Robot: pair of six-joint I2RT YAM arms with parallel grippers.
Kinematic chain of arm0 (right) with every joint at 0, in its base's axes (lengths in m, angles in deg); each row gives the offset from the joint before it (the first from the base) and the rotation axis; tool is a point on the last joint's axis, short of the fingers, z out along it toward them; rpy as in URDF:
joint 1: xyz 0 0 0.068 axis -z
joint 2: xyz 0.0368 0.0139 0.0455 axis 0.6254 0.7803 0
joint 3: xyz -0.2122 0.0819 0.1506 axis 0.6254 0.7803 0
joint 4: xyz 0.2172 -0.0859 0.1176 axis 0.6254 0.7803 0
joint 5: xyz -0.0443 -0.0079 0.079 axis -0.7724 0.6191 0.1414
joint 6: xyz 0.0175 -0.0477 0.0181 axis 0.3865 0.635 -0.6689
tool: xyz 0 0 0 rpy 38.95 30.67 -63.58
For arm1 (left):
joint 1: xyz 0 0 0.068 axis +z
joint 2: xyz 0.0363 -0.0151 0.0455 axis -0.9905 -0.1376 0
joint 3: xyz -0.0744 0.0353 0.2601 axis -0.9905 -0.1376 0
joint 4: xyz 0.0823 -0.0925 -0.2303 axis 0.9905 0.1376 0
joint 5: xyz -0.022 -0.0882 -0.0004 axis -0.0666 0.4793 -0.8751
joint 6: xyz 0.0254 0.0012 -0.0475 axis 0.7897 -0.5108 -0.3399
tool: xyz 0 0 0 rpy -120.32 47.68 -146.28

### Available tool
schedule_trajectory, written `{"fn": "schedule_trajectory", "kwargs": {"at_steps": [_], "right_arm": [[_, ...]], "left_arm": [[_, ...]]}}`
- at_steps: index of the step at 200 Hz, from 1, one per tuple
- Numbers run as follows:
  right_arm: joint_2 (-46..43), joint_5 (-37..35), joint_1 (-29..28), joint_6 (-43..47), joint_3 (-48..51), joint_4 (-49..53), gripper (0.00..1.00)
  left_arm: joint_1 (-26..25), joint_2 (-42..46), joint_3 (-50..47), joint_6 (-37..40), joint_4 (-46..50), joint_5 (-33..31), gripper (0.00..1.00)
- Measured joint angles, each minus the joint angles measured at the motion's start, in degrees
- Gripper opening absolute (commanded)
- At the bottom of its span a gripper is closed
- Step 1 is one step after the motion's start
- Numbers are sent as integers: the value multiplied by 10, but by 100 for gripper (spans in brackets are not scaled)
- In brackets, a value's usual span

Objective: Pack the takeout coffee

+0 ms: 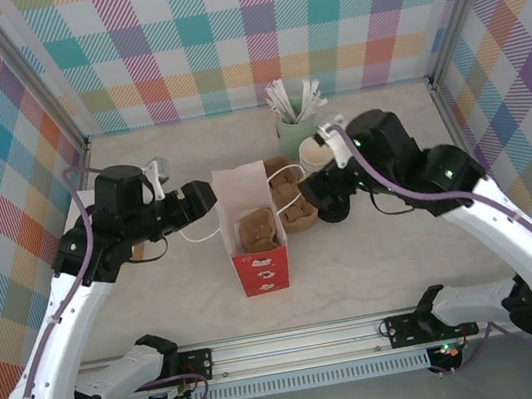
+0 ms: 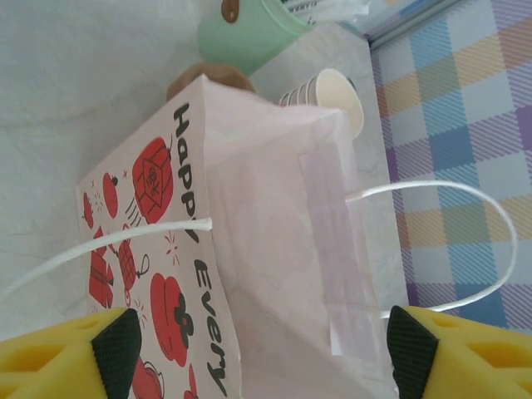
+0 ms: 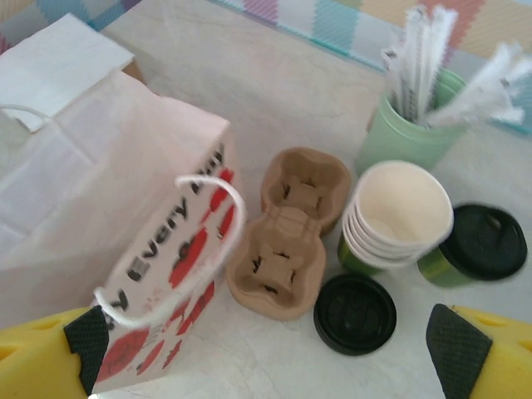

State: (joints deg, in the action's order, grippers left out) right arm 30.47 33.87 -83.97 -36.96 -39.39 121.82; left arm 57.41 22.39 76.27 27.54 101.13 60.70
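Now left tool [image 2: 264, 345] and right tool [image 3: 274, 357] gape open; reaching past stacked cups [image 3: 399, 212] could topple the takeout coffee [image 3: 475, 245].

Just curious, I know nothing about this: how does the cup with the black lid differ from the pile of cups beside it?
The lidded cup is a single cup; the cup stack is several nested. The lidded cup is closed on top; the cup stack is open, cream inside. Both are green outside.
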Motion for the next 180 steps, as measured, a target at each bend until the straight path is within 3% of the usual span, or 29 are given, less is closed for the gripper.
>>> {"fn": "schedule_trajectory", "kwargs": {"at_steps": [70,180], "right_arm": [[-146,-57,23,-89,181,-37,100],[-133,-78,68,-141,276,-43,100]], "left_arm": [[0,-25,71,55,25,-50,84],[0,-101,163,156,106,-94,82]]}}
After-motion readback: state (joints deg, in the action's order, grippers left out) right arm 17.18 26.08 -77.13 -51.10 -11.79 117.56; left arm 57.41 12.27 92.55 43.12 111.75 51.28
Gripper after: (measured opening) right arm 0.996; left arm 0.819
